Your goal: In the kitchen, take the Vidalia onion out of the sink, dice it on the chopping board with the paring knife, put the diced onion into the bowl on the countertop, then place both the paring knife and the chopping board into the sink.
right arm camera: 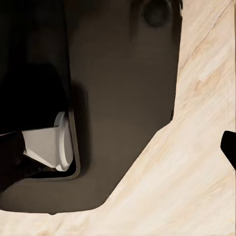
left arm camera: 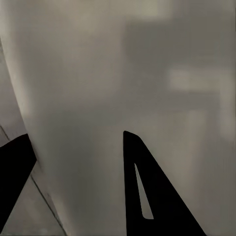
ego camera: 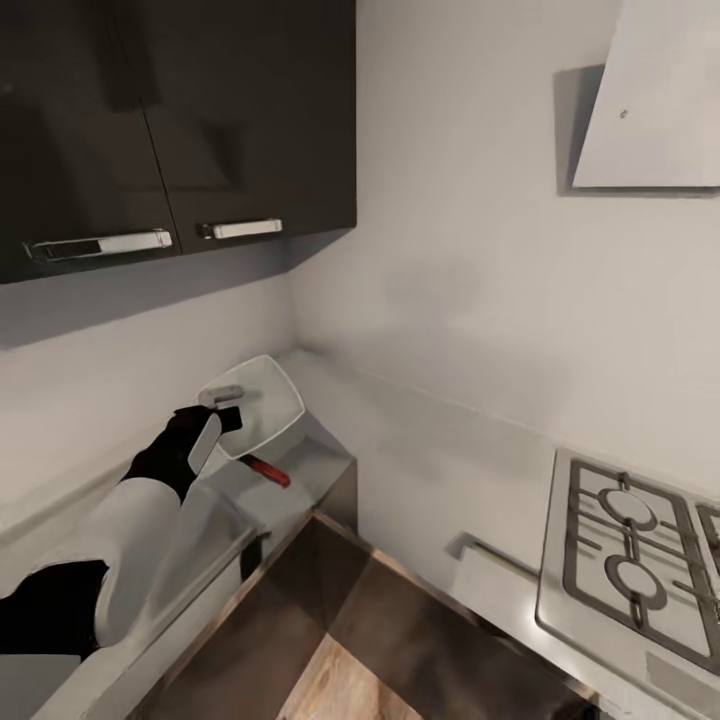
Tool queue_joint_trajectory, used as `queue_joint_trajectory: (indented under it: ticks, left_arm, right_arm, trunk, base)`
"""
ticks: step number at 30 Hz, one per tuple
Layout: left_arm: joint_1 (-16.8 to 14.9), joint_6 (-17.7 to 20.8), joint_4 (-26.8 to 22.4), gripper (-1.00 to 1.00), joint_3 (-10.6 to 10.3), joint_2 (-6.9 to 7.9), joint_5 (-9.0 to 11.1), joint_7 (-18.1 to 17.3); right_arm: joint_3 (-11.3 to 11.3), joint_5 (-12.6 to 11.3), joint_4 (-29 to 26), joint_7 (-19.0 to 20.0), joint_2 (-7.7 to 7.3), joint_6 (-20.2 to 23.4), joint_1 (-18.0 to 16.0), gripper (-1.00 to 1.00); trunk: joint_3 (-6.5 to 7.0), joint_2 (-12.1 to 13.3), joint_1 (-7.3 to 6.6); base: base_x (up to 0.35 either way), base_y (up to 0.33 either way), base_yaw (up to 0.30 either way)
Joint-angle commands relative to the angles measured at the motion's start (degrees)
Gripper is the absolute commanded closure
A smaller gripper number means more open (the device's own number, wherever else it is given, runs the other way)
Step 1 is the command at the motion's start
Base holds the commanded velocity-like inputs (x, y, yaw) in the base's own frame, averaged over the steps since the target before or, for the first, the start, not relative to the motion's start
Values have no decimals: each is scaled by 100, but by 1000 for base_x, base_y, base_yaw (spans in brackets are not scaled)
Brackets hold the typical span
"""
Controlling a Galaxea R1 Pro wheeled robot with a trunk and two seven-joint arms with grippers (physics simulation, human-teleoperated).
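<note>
**Left arm at the corner bowl, knife on the worktop edge**

Against the corner where two grey walls meet, the countertop [ego camera: 330,450] ends in a short pale edge, with dark cabinet fronts below and a wedge of wood-plank floor [ego camera: 330,690] open between this run and the hob [ego camera: 630,560] on the right. Black wall cabinets [ego camera: 170,120] hang above the left arm, leaving free height over the worktop.

The bowl [ego camera: 262,405], white and squarish, is tilted near that corner; its inside looks bare as far as can be seen. The left gripper [ego camera: 222,405] is at the bowl's near rim, and whether its fingers pinch the rim or merely touch it cannot be told. From the left wrist camera two dark fingers [left arm camera: 147,191] stand apart against a blurred pale surface.

The paring knife [ego camera: 268,470] lies just beside the bowl, red handle towards the countertop edge.

The right wrist camera looks down on pale floor and the robot's dark base; the right pincer's state cannot be told.
</note>
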Motion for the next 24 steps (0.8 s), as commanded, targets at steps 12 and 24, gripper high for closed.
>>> queue_joint_trajectory:
  ticks: [12,24]
  left_arm:
    - [-3,173,-348,100,-9,-55,54,38]
    - [-2,185,-495,100,-13,-132,54,38]
  right_arm:
    - [23,-87,-17,-17,-12,-654,-4,-100]
    - [5,-80,-103,-68,-70,-1603,-4,-100]
  trunk:
    - [96,-12,0]
    - [181,-12,0]
  base:
    - [-338,0,0]
    - [-338,0,0]
